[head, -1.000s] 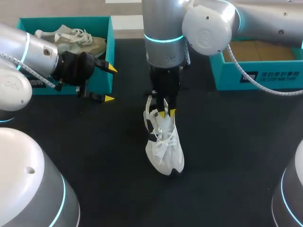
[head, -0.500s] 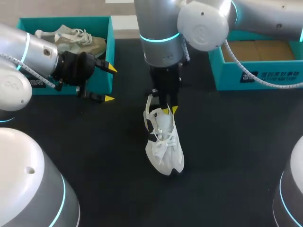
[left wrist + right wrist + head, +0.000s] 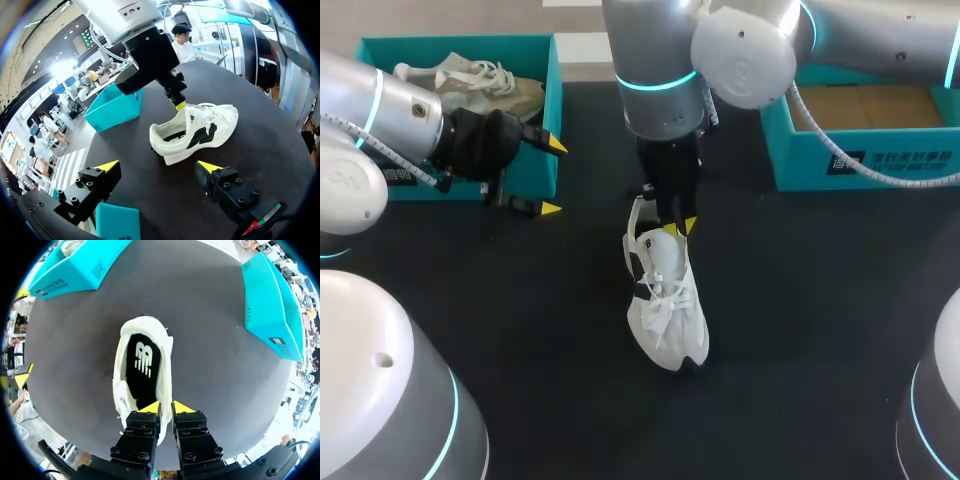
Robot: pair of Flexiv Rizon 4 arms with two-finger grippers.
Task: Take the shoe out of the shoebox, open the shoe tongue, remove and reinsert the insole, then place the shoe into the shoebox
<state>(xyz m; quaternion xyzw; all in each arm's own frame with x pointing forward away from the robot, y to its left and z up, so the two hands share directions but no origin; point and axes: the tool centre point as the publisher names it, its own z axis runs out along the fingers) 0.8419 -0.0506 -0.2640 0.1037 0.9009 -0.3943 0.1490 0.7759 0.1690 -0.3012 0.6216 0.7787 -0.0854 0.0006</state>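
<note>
The right claw [image 3: 677, 227] stands nearly upright over the white sneaker [image 3: 667, 310]. Its fingers are drawn narrow, and the two yellow tips pinch the white rim of the shoe's opening from both sides. The sneaker sits on its sole on the black bench [image 3: 820, 330], directly under this claw. Its heel loop is just beside the tips, and its laced front and toe stretch away below them. In the right wrist view the black insole [image 3: 142, 360] lies flat inside the shoe, just ahead of the fingers. The left claw [image 3: 552, 177] hangs well apart from the sneaker with its fingers spread wide and nothing between them. In its own wrist view the shoe lies ahead of it, beyond the gap. Just beside the left claw is a teal shoebox [image 3: 552, 120] with a beige sneaker [image 3: 480, 80] in it. A second teal shoebox [image 3: 865, 165], showing its brown cardboard floor, stands well apart from the right claw, on the side away from the left claw.
</note>
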